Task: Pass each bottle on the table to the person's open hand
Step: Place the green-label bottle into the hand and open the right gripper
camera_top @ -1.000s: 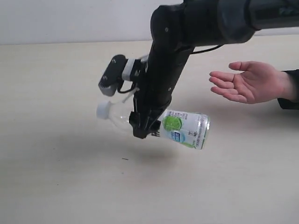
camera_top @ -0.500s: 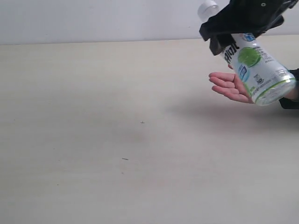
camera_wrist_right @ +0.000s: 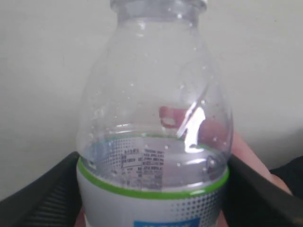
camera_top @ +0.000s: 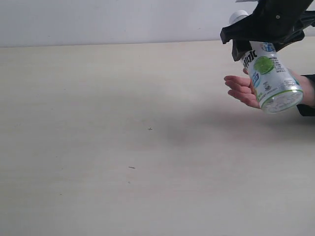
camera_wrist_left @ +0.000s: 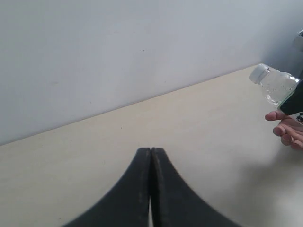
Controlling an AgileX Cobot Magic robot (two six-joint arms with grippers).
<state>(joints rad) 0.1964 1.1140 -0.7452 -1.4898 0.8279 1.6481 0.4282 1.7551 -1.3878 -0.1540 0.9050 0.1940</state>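
Note:
My right gripper [camera_top: 268, 37] is shut on the clear bottle with the white-green lime label [camera_top: 269, 74], holding it tilted just over the person's open hand [camera_top: 242, 88] at the right edge of the exterior view. The right wrist view is filled by that same lime-label bottle [camera_wrist_right: 154, 142], a finger [camera_wrist_right: 42, 196] on each side, with the hand [camera_wrist_right: 246, 156] behind it. My left gripper [camera_wrist_left: 151, 152] is shut and empty above the pale table [camera_wrist_left: 94, 156]; its view catches the bottle [camera_wrist_left: 274, 85] and hand [camera_wrist_left: 286, 130] far off. No other bottles are in view.
The beige tabletop [camera_top: 123, 147] shows only a few tiny dark specks [camera_top: 149, 129]. A pale wall [camera_top: 98, 19] runs along its far edge. The person's dark sleeve [camera_top: 306, 105] lies at the right edge.
The right gripper carried the lime-label bottle up from mid-table to the right, over the open hand, and has since lowered and turned it slightly closer to the palm.

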